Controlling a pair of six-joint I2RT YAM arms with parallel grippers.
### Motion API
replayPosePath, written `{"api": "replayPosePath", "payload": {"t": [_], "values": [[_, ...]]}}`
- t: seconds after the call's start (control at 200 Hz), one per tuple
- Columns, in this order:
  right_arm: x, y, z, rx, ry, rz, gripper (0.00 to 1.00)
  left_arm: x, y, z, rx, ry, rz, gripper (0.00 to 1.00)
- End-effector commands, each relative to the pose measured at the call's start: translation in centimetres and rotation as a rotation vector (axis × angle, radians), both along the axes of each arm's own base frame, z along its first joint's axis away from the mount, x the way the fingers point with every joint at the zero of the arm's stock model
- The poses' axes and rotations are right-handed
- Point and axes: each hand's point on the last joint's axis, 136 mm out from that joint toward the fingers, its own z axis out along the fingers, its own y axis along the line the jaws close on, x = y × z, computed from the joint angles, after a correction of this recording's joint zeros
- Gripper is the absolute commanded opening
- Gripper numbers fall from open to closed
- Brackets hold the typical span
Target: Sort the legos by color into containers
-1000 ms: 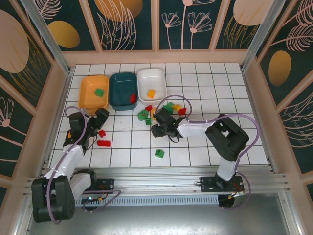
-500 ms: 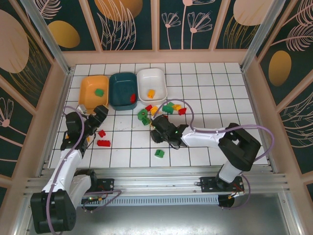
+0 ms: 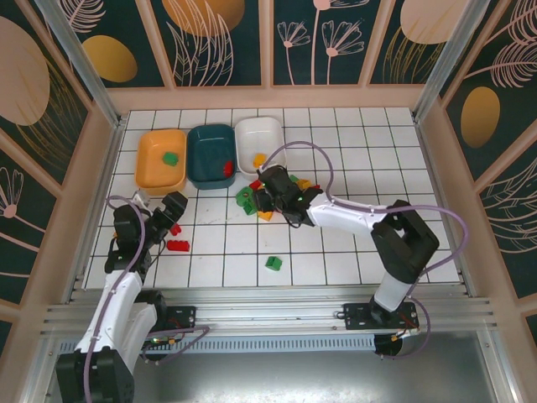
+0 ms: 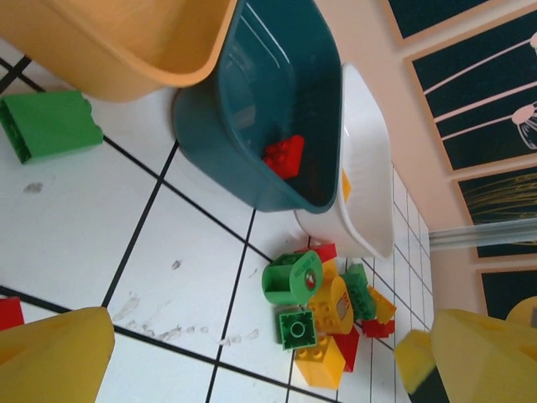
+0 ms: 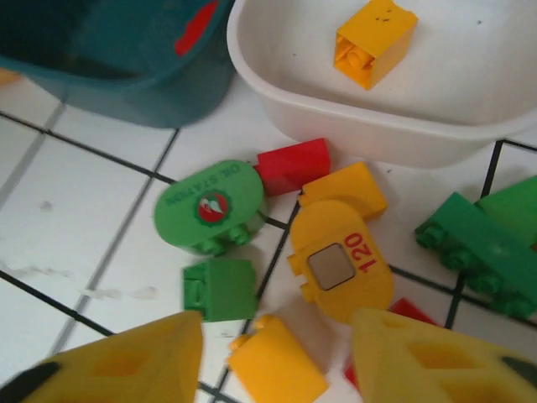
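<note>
Three containers stand at the back left: an orange tray (image 3: 151, 172) holding a green lego (image 3: 171, 157), a teal tray (image 3: 205, 143) holding a red one (image 3: 228, 167), and a white tray (image 3: 267, 133) holding a yellow one (image 5: 373, 40). A pile of red, green and yellow legos (image 3: 289, 183) lies in front of the white tray. My right gripper (image 3: 263, 203) hangs open over the pile's near edge. A yellow brick (image 5: 277, 365) lies loose below its fingers (image 5: 117, 361). My left gripper (image 3: 173, 207) is open and empty, near two red bricks (image 3: 177, 245).
A lone green brick (image 3: 273, 263) sits near the front middle. Another green brick (image 4: 50, 126) lies on the floor just in front of the orange tray. Wooden walls enclose the tiled floor (image 3: 361, 168) on three sides, and its right half has room.
My right gripper has moved from the mid floor up to the pile by the white tray, and its jaws have closed in and then widened again. The left gripper shifted only slightly.
</note>
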Motion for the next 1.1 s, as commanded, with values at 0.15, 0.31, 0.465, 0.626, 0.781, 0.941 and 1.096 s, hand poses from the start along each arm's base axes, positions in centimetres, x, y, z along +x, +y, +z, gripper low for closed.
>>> {"api": "replayPosePath", "payload": {"t": [0.15, 0.31, 0.465, 0.626, 0.781, 0.941, 1.096], "values": [[0.7, -0.4, -3.8, -0.138, 0.060, 0.090, 0.58, -1.3, -1.1, -1.7, 0.002, 0.026, -0.072, 0.97], [-0.2, -0.9, -5.5, -0.160, 0.103, 0.104, 0.58, -1.5, -1.2, -2.1, 0.010, 0.038, -0.080, 0.97], [-1.3, -0.5, -6.7, -0.146, 0.137, 0.156, 0.59, -1.5, -1.2, -2.4, 0.001, 0.041, -0.074, 0.97], [-2.2, 0.0, -7.9, -0.148, 0.168, 0.193, 0.59, -1.5, -1.3, -2.5, -0.009, 0.048, -0.078, 0.97], [-2.9, 0.4, -8.8, -0.170, 0.172, 0.211, 0.56, -1.6, -1.2, -2.5, -0.001, 0.048, -0.074, 0.97], [-3.3, 0.3, -9.1, -0.201, 0.166, 0.206, 0.54, -1.5, -1.2, -2.1, -0.003, 0.044, -0.075, 0.96], [-3.7, 0.5, -9.4, -0.200, 0.170, 0.215, 0.53, -1.4, -1.1, -1.9, -0.001, 0.040, -0.073, 0.97]]}}
